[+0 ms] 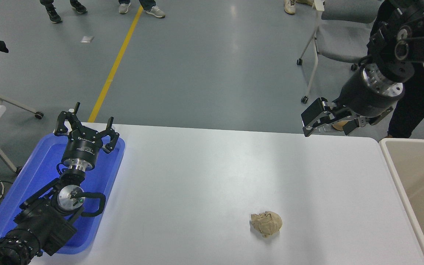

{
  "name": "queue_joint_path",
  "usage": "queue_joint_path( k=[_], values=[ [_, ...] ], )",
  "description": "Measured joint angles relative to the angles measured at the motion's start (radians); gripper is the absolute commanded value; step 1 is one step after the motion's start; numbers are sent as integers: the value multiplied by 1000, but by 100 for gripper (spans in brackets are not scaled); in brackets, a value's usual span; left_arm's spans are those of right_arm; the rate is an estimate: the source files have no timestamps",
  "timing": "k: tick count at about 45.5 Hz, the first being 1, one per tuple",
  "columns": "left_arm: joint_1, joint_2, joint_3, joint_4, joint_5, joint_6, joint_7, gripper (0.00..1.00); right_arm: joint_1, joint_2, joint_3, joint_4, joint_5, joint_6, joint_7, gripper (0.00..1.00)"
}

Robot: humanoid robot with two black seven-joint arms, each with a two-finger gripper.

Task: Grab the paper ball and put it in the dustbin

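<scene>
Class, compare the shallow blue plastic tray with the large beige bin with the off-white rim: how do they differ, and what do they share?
The shallow blue plastic tray lies at the table's left end, under the left gripper; the large beige bin with the off-white rim stands off its right end. The tray is bright blue, the bin beige inside. The tray has low walls; the bin looks deeper. Both are rectangular with rounded corners.

The paper ball [266, 223] lies alone on the white table [197, 173]; the right gripper [317, 119] hangs above the table's far edge, fingers apart.
</scene>
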Motion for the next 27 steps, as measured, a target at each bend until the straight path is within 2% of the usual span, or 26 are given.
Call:
queue_joint_path(
  k=[27],
  values=[
    [0,0,0,0,0,0,-2,100,-11,-4,1,-19,0,-1,0,100]
  ],
)
